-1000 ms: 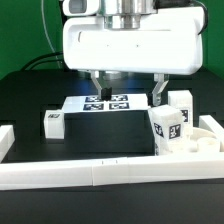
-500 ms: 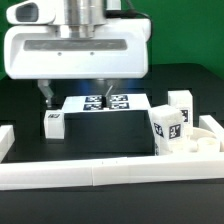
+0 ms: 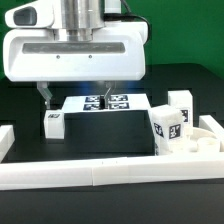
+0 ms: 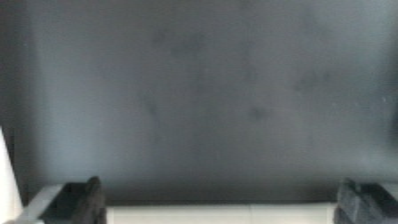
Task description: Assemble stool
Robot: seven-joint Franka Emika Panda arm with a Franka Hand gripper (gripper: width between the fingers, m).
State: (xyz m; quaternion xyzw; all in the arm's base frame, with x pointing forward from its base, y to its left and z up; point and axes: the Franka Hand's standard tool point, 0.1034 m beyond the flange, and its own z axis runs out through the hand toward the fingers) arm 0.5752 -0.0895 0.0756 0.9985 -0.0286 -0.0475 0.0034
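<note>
The arm hangs straight down on the exterior view's left, its broad white claw (image 3: 72,97) released, dark fingers (image 4: 79,200) spread over the matte black bench (image 3: 20,103), grasping nothing. Below sits the left leg block (image 3: 54,123), smooth white plastic. Rightward lie the flat marker board (image 3: 105,101), the tagged front leg block (image 3: 168,125), the rear leg block (image 3: 180,103) and the round seat (image 3: 200,143).

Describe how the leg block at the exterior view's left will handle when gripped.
The leg block looks like hard white plastic: probably stiff and light. Its flat faces suggest sliding, not rolling. It lies low, so tipping seems unlikely.
</note>
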